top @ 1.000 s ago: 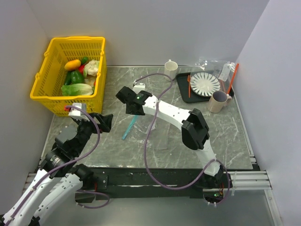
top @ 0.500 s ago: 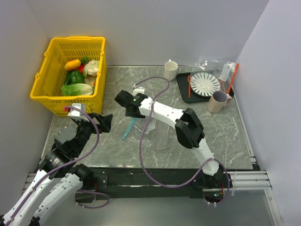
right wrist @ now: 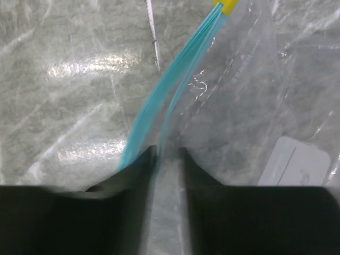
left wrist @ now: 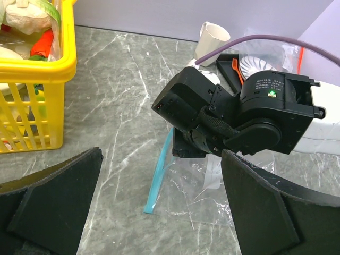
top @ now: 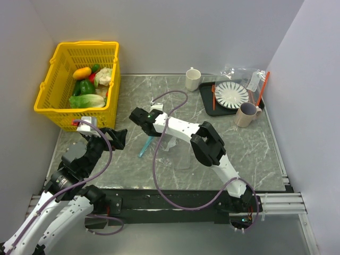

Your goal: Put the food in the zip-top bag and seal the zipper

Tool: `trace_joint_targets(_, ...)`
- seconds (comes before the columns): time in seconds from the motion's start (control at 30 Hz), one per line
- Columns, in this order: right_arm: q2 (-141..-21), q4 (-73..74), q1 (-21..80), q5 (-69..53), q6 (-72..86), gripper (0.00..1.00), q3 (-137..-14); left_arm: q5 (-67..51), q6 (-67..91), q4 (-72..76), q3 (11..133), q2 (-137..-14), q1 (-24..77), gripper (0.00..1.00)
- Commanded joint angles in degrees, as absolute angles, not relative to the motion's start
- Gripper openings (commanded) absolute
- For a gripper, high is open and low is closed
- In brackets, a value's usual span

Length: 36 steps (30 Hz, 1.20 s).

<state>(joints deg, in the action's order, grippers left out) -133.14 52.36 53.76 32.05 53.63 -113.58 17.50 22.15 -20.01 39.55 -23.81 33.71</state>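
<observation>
The zip-top bag (top: 171, 147) lies flat and clear on the marble table, its teal zipper (top: 146, 144) along the left side. My right gripper (top: 144, 123) is down partway along the zipper. In the right wrist view its jaws (right wrist: 167, 151) are nearly closed with the bag's lip and one teal strip (right wrist: 175, 79) between them; the mouth gapes slightly and a yellow end piece (right wrist: 228, 6) shows. The food (top: 87, 87), toy vegetables, sits in the yellow basket (top: 53, 66). My left gripper (top: 109, 137) is open and empty, hovering left of the bag (left wrist: 212, 183).
A white cup (top: 193, 78) stands at the back. A black tray (top: 208, 106) holds a striped plate (top: 231, 95) and an orange fork (top: 213, 96). A beige mug (top: 245, 114), an orange-red stick (top: 261, 90) and crumpled plastic (top: 241, 73) are at the right.
My right gripper has moved down to the bag's mouth and now sits partway along the zipper. The left arm has not moved.
</observation>
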Motion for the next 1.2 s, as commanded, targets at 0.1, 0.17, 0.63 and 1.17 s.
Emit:
trace_joint_targets(0.1,-126.40,47.12,54.14,33.76,52.04,0.00,-106.81,18.19,22.41,-19.07,40.43,-23.99,33.49,0.99)
trace_joint_targets(0.17,-122.88,45.36,54.05,32.79,51.51,0.00,-104.51,18.19,22.33,-19.16,40.52,-24.52,33.49,0.99)
trace_joint_targets(0.63,-88.44,20.14,54.14,16.71,41.05,0.00,-69.80,9.95,29.00,-18.90,41.75,-34.70,33.49,0.99)
trace_joint_targets(1.17,-73.74,14.42,54.23,11.96,37.79,0.00,-58.80,-13.27,39.90,-4.31,43.59,-53.96,33.49,0.99)
